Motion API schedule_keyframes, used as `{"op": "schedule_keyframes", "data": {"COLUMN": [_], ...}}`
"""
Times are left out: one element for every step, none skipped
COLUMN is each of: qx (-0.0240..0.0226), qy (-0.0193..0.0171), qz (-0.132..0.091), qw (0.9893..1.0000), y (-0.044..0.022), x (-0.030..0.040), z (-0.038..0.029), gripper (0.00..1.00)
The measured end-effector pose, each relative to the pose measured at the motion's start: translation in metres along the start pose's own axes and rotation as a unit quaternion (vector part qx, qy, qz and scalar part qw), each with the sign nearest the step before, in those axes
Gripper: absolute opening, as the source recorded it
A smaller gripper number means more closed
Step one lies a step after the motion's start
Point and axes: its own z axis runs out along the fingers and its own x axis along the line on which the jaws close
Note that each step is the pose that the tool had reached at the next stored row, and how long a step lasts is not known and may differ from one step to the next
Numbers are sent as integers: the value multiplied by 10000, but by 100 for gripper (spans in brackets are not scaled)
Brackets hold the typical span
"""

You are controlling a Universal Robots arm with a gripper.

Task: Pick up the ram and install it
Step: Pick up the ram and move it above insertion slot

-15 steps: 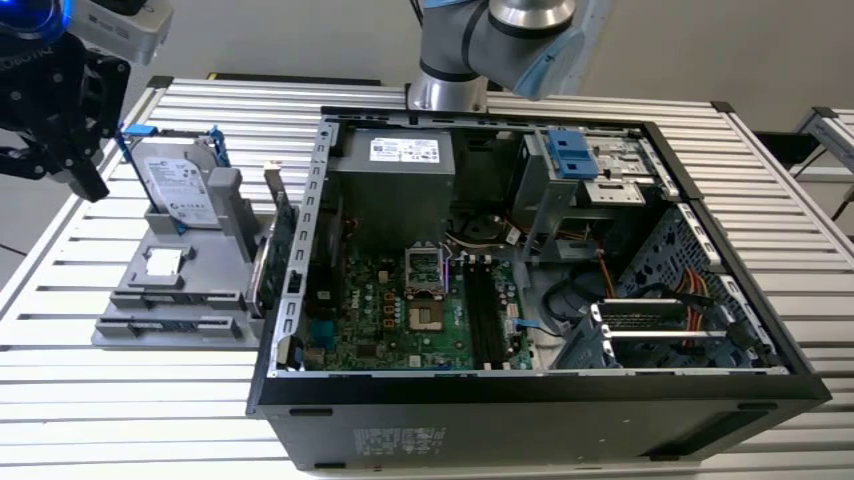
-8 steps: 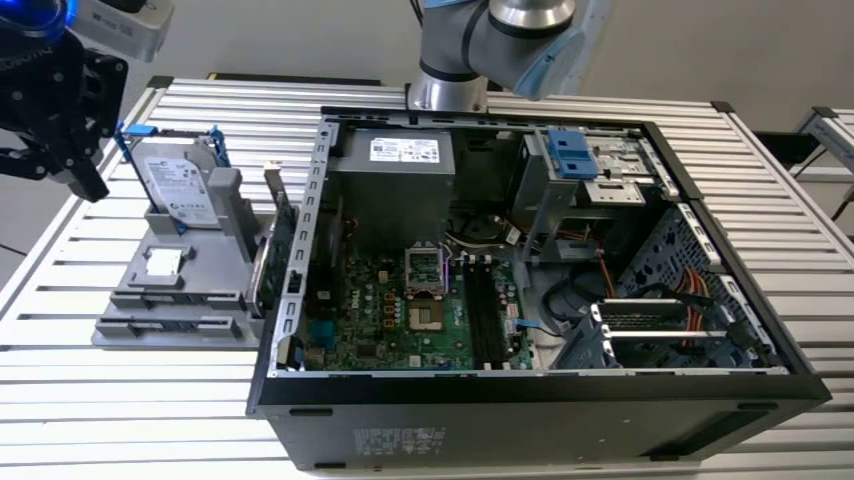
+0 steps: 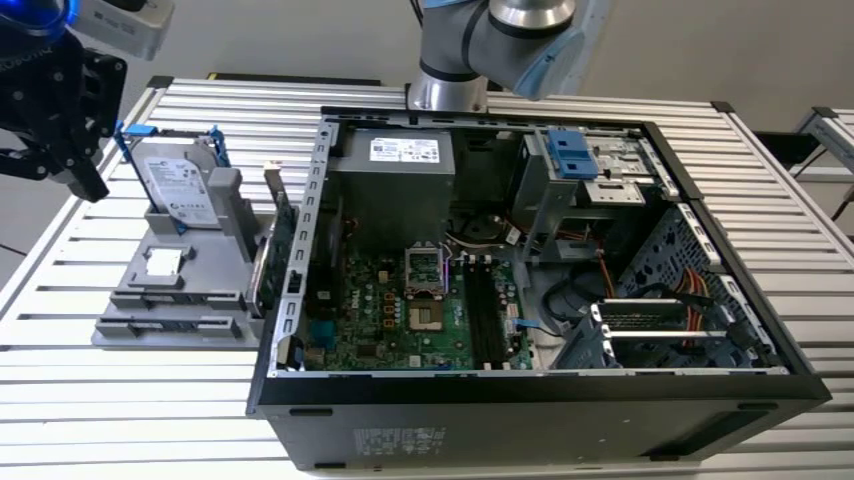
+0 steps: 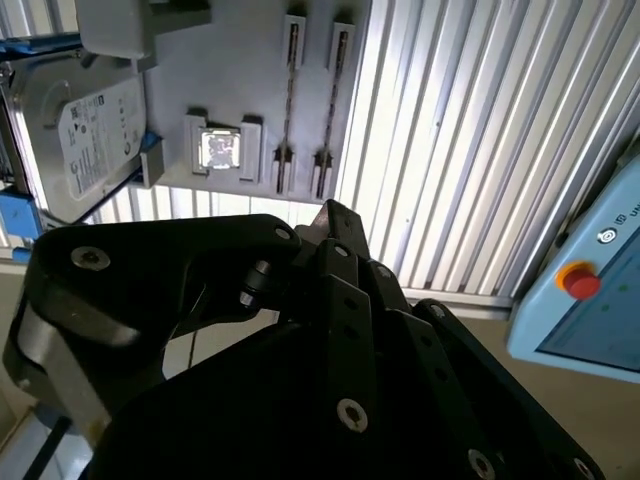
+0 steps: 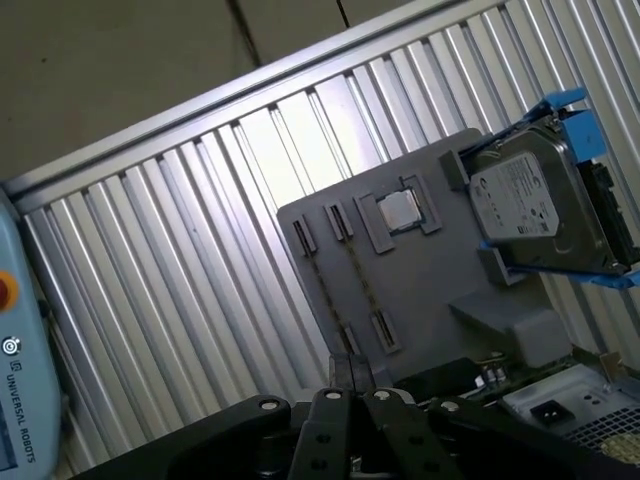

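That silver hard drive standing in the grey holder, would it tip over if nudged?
Probably not easily: the hard drive stands upright, braced by the grey holder. Its metal casing suggests stiff and heavy for its size; the blue rails may offer grip.

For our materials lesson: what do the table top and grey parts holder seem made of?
Table top: bare metal, probably aluminium; silvery ribbed slats with glare. Grey parts holder: likely matte plastic; dull, even colour, moulded slots.
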Motion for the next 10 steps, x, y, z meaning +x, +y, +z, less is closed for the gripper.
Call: {"op": "schedule_keyframes", "data": {"qx": [0,0,0,0,0,1,1,1,2,2], "qy": [1,1,2,4,5,6,7,8,9,11], "qz": [-13,-28,-50,-74,-97,-118,-140,-159,-191,-222], "qw": [10000,10000,10000,10000,10000,9999,9999,9999,9998,9998], "y": [0,0,0,0,0,0,0,0,0,0], "x": [0,0,0,0,0,0,0,0,0,-1], "z": [0,0,0,0,-1,0,0,0,1,1], "gripper": [0,0,0,0,0,0,0,0,0,0]}}
